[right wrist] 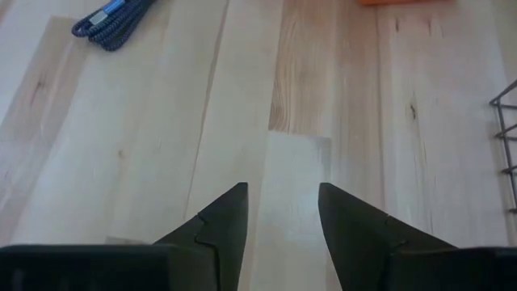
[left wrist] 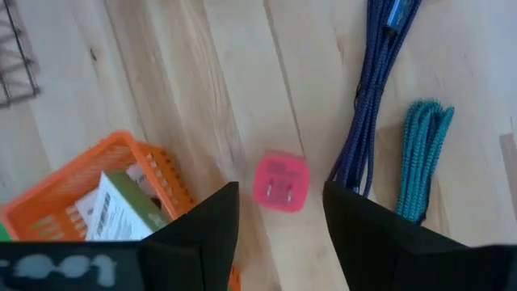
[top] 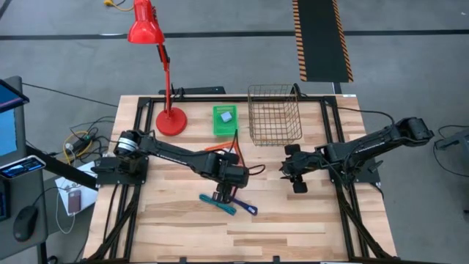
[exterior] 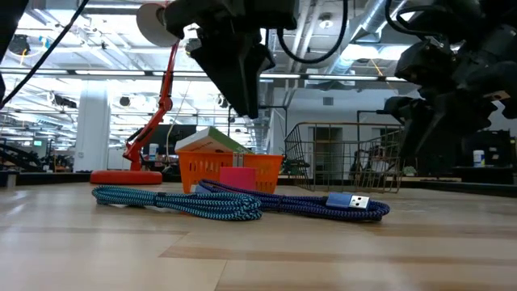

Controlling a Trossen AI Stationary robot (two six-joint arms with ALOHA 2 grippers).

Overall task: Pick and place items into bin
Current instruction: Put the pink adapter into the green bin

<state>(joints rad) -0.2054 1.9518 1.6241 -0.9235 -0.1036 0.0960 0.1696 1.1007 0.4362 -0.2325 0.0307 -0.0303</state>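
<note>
A small pink plug block [left wrist: 280,183] lies flat on the table beside a coiled blue-purple braided cable [left wrist: 376,89] and a coiled teal braided cable [left wrist: 424,153]. In the low view the teal cable [exterior: 178,202] and the blue cable [exterior: 323,204] lie in front of the pink block [exterior: 237,178]. My left gripper [left wrist: 279,222] hangs open above the pink block, one finger on either side of it, well clear of the table [exterior: 242,97]. My right gripper [right wrist: 281,214] is open over bare wood near the table's right side [top: 295,178].
An orange basket [left wrist: 89,194] holding a green-and-white printed packet [left wrist: 113,206] stands just beyond the pink block. A wire basket [top: 275,114] stands at the far edge, and a red desk lamp [top: 170,121] at the far left. The nearest strip of the table [top: 278,227] is bare wood.
</note>
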